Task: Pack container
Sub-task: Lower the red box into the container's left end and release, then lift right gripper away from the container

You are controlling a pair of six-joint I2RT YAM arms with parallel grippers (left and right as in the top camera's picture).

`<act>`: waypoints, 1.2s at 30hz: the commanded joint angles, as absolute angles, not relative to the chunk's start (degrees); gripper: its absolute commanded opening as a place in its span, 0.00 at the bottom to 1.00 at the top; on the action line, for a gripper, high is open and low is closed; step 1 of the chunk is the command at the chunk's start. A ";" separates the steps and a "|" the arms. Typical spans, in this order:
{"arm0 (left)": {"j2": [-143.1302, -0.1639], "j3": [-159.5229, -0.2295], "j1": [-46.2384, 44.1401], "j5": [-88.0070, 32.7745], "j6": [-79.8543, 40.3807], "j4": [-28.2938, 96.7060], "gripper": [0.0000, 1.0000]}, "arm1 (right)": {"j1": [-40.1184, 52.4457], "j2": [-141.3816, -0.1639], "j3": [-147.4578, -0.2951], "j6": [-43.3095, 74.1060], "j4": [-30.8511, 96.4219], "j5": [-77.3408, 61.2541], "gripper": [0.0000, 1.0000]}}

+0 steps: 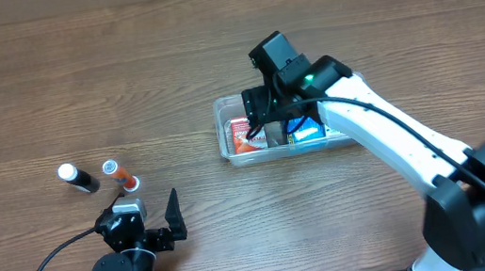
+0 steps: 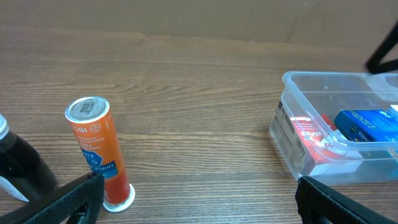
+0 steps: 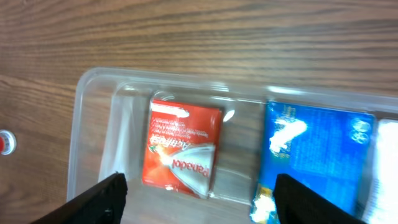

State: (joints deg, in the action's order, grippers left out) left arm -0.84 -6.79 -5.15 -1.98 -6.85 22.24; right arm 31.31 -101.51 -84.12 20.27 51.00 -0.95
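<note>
The clear plastic container [image 1: 229, 109] lies mid-table; it also shows in the left wrist view [image 2: 292, 134] and the right wrist view [image 3: 93, 112]. Inside lie a red box [image 3: 181, 146] at its left end and a blue box [image 3: 314, 158] beside it; both show in the left wrist view too, red [image 2: 314, 134] and blue [image 2: 367, 124]. My right gripper [image 3: 199, 199] hovers open and empty over the container, above the red box. My left gripper [image 2: 199, 199] is open and empty near the front edge. An orange tube [image 2: 96, 149] stands just ahead of its left finger.
A dark bottle with a white cap [image 1: 78, 178] stands left of the orange tube [image 1: 121, 175], and shows at the left edge of the left wrist view [image 2: 18, 168]. The right arm [image 1: 396, 142] stretches from front right to the container.
</note>
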 commanded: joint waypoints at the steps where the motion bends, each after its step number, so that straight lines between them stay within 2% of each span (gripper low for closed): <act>1: -0.32 -6.50 -4.91 -2.42 -5.98 21.96 1.00 | 29.93 -93.32 -85.91 19.99 54.19 3.01 0.79; 5: -0.32 -6.50 -4.91 -2.42 -5.98 21.96 1.00 | 19.88 -81.84 -85.91 24.32 56.14 8.12 0.84; 7: -0.32 -6.50 -4.91 -2.42 -5.98 21.93 1.00 | 7.62 -76.93 -85.91 25.54 57.74 7.68 0.84; 8: -0.32 -6.50 -4.91 -2.42 -5.98 21.96 1.00 | 4.01 -76.42 -85.91 25.54 58.54 7.64 0.86; 10: -0.32 -6.50 -4.91 -2.42 -5.98 21.96 1.00 | -2.35 -76.38 -85.89 25.52 60.88 6.63 1.00; 13: -0.32 -6.50 -4.91 -2.44 -5.98 21.96 1.00 | -7.97 -76.64 -85.86 25.54 64.53 2.35 1.00; 36: -0.32 -6.50 -4.91 -2.42 -5.98 21.96 1.00 | -8.60 -76.62 -85.86 25.52 65.21 1.17 1.00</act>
State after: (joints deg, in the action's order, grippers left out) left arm -0.86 -6.79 -5.15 -1.98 -6.85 22.24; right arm -8.58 -77.06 -85.38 25.30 65.54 1.43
